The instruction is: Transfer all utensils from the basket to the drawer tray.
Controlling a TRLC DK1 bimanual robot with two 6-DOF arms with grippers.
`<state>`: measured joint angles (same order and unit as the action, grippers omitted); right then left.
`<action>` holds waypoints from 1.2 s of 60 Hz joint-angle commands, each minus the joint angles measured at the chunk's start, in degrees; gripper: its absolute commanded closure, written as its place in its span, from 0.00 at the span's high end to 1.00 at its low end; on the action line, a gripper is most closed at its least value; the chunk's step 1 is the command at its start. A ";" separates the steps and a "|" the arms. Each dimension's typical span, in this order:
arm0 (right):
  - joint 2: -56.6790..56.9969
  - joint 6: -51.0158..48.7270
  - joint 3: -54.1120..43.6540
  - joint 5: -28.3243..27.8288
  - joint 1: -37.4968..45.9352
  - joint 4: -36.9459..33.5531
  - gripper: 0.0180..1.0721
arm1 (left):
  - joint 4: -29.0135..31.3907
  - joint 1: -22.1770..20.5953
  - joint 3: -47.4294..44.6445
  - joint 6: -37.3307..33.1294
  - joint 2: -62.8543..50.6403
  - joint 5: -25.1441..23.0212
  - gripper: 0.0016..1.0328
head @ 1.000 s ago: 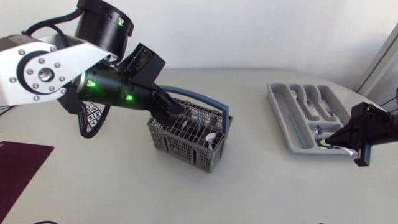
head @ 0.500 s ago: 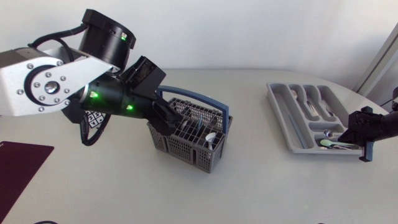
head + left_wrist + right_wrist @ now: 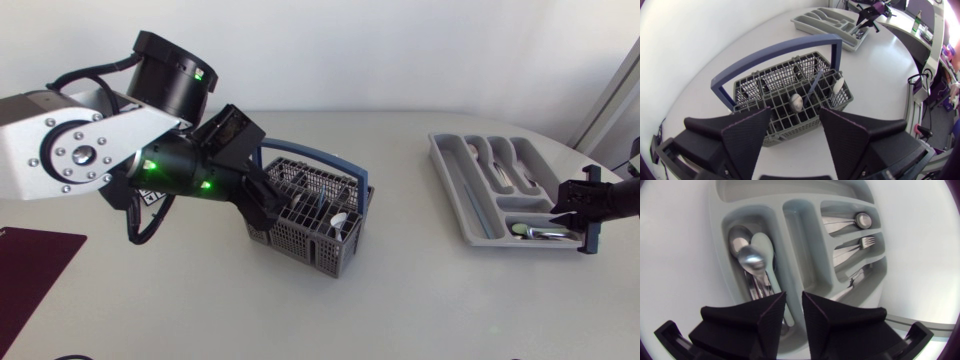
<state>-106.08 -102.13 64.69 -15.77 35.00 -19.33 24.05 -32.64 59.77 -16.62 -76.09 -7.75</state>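
Left pincer (image 3: 795, 113) spread over the basket (image 3: 765, 82), pickup in hand, next must close on a spoon (image 3: 796, 101); right pincer (image 3: 794, 296) slightly parted, empty, over the tray (image 3: 717, 240).

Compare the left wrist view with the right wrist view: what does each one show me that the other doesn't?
Only the left wrist view: the grey basket with its blue handle, utensils standing in it, among them a spoon, and the left gripper, open, at the basket's near wall. Only the right wrist view: what lies in the drawer tray, up close: a fork, and a metal spoon with a pale one in one compartment. Both: the drawer tray and the right gripper, small and distant in the left wrist view.
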 commanded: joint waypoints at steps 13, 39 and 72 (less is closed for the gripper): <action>10.28 4.30 -7.73 -2.78 0.42 0.17 0.67 | -2.17 -2.51 -3.17 -2.27 1.12 -3.15 0.66; 25.75 21.00 -19.33 -7.52 -10.04 -2.20 0.76 | -13.68 -5.94 -2.81 -1.83 -7.14 -3.33 0.66; 36.21 37.44 -26.45 -6.99 -27.97 -1.76 0.79 | -24.93 -6.73 -6.07 -1.92 -11.18 0.98 0.36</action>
<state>-71.00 -67.79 40.07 -22.70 9.02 -20.80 0.27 -38.98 55.31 -18.04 -86.30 -7.20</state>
